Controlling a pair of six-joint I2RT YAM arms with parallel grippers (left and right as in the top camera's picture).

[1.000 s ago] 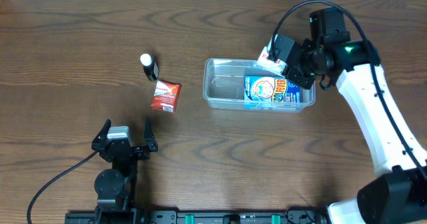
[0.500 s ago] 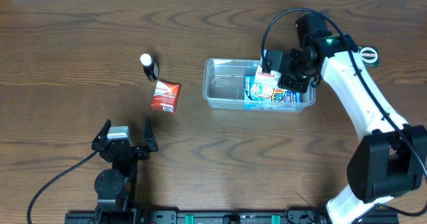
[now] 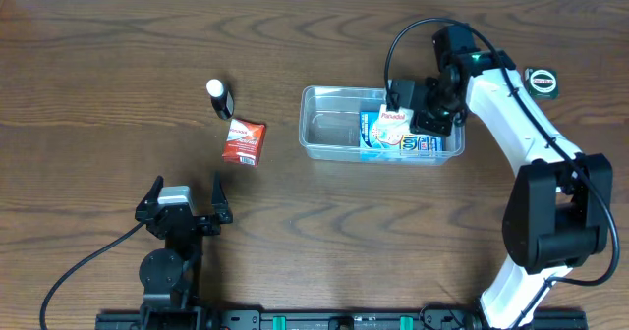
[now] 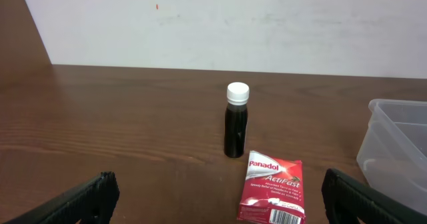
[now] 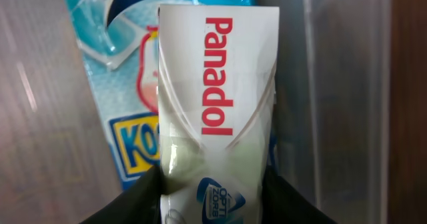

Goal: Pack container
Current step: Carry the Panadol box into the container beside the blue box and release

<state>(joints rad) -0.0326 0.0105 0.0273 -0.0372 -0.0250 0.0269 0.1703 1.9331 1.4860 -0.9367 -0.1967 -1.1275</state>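
Clear plastic container [image 3: 322, 134] lies centre-right on the table, long axis left to right.
The right gripper [image 3: 401, 106] grasps a white Panadol box [image 3: 392, 118] directly over the container's right half, above a blue packet [image 3: 377, 136], its wrist pitched down from the far right. The left gripper [image 3: 185, 191], spread and empty, sits well apart, near left.

A robot lab bench: bare wooden table [image 3: 98, 55], plain white wall [image 4: 267, 24] beyond the left fingers [image 4: 73, 201], trailing cable [image 3: 79, 271].
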